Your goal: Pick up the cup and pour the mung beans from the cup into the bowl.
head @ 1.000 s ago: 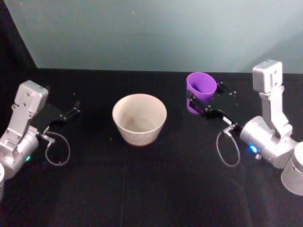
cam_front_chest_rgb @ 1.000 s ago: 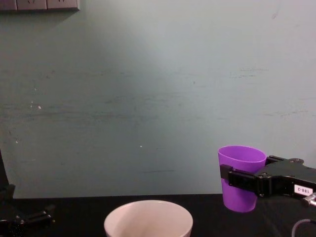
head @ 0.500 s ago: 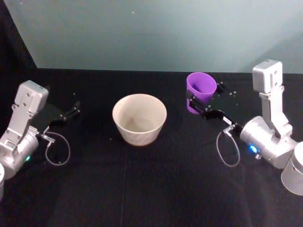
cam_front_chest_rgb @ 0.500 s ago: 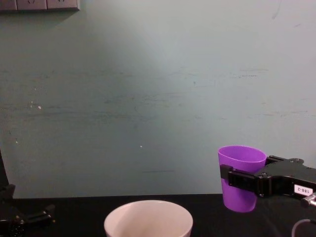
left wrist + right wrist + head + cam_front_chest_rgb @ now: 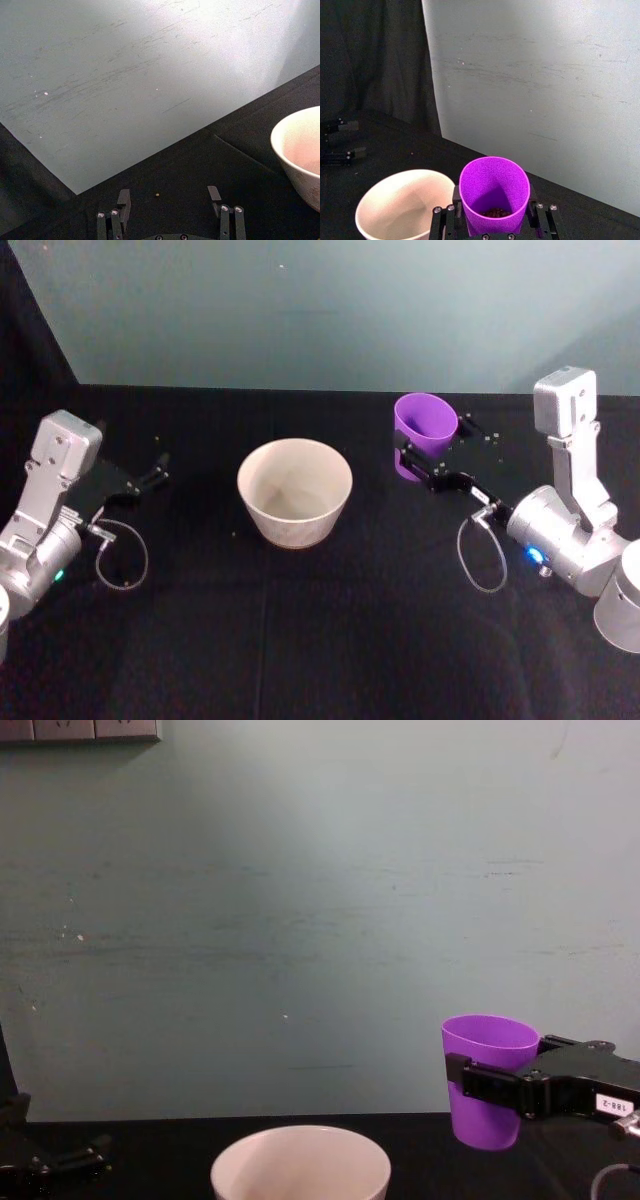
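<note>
Your right gripper has its jaws pinching the cup at mid-wall, upright between them, beans sitting low in the bottom. I can't tell if the base is off the table. Call it the grasp/lift step; nothing is poured. The bowl stands near, to the left of those jaws, with a gap between. Next you need to lift clear of the bowl's rim, carry the cup left over it, then roll the wrist slowly so the beans don't overshoot. Left gripper is parked on the left, jaws spread, nothing between them.
</note>
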Tool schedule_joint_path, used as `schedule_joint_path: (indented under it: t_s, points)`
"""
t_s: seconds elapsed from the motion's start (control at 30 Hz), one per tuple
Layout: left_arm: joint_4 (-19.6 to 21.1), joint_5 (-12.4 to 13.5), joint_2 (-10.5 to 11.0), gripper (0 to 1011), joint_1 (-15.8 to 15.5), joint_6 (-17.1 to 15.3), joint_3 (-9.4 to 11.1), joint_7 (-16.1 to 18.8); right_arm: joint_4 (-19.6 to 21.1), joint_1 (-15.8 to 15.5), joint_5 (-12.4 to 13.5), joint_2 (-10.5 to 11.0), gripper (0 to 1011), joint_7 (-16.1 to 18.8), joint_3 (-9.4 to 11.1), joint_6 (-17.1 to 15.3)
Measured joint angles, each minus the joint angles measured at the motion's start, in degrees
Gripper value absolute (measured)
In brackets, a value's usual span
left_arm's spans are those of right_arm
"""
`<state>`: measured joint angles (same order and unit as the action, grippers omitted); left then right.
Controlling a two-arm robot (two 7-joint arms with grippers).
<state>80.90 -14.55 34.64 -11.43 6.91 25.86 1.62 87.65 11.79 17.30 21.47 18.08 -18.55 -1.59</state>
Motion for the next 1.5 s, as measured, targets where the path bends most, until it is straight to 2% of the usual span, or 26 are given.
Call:
schedule_joint_path:
  t_s: [0.37, 0.53, 0.63, 0.7, 0.77, 0.8, 0.87, 0.9, 1.0, 1.03, 1.07, 1.1, 1.13, 1.17, 1.23, 1.27, 1.5]
  points:
    - [0.0, 0.0, 0.0, 1000, 0.0, 0.0, 0.0, 0.0, 0.0, 0.0, 0.0, 0.0, 726, 0.0, 0.0, 0.0]
    - [0.0, 0.0, 0.0, 1000, 0.0, 0.0, 0.0, 0.0, 0.7, 0.0, -2.2, 0.1, 726, -0.1, -0.1, -0.1]
    - [0.0, 0.0, 0.0, 1000, 0.0, 0.0, 0.0, 0.0, 1.4, 0.7, -5.7, 1.0, 726, -0.7, -1.2, -0.7]
    - [0.0, 0.0, 0.0, 1000, 0.0, 0.0, 0.0, 0.0, 2.0, 1.8, -9.4, 2.0, 726, -1.2, -2.4, -1.8]
    - [0.0, 0.0, 0.0, 1000, 0.0, 0.0, 0.0, 0.0, 2.4, 2.6, -11.8, 2.6, 726, -1.3, -3.3, -2.5]
    - [0.0, 0.0, 0.0, 1000, 0.0, 0.0, 0.0, 0.0, 2.8, 3.6, -14.3, 3.4, 726, -1.3, -4.4, -3.4]
    - [0.0, 0.0, 0.0, 1000, 0.0, 0.0, 0.0, 0.0, 3.1, 4.7, -16.9, 4.0, 726, -1.2, -5.6, -4.1]
    - [0.0, 0.0, 0.0, 1000, 0.0, 0.0, 0.0, 0.0, 3.3, 5.8, -19.3, 4.5, 726, -1.0, -6.7, -4.6]
    - [0.0, 0.0, 0.0, 1000, 0.0, 0.0, 0.0, 0.0, 3.4, 7.7, -22.7, 4.9, 726, -0.5, -8.5, -5.0]
    - [0.0, 0.0, 0.0, 1000, 0.0, 0.0, 0.0, 0.0, 3.1, 9.0, -24.8, 5.1, 726, -0.2, -9.5, -5.0]
    - [0.0, 0.0, 0.0, 1000, 0.0, 0.0, 0.0, 0.0, 2.8, 9.6, -25.7, 5.1, 726, 0.1, -10.1, -5.0]
    - [0.0, 0.0, 0.0, 1000, 0.0, 0.0, 0.0, 0.0, 2.3, 10.9, -27.8, 5.1, 726, 0.5, -11.2, -5.0]
    - [0.0, 0.0, 0.0, 1000, 0.0, 0.0, 0.0, 0.0, 2.3, 10.9, -27.8, 5.1, 726, 0.5, -11.2, -5.0]
    - [0.0, 0.0, 0.0, 1000, 0.0, 0.0, 0.0, 0.0, 1.9, 11.9, -29.9, 5.0, 726, 0.7, -12.3, -5.0]
    - [0.0, 0.0, 0.0, 1000, 0.0, 0.0, 0.0, 0.0, 1.4, 13.0, -32.0, 4.9, 726, 0.8, -13.5, -5.0]
    - [0.0, 0.0, 0.0, 1000, 0.0, 0.0, 0.0, 0.0, 0.8, 13.9, -33.9, 4.7, 726, 0.9, -14.6, -5.0]
    - [0.0, 0.0, 0.0, 1000, 0.0, 0.0, 0.0, 0.0, -1.1, 16.6, -40.4, 3.4, 726, 1.6, -18.3, -4.9]
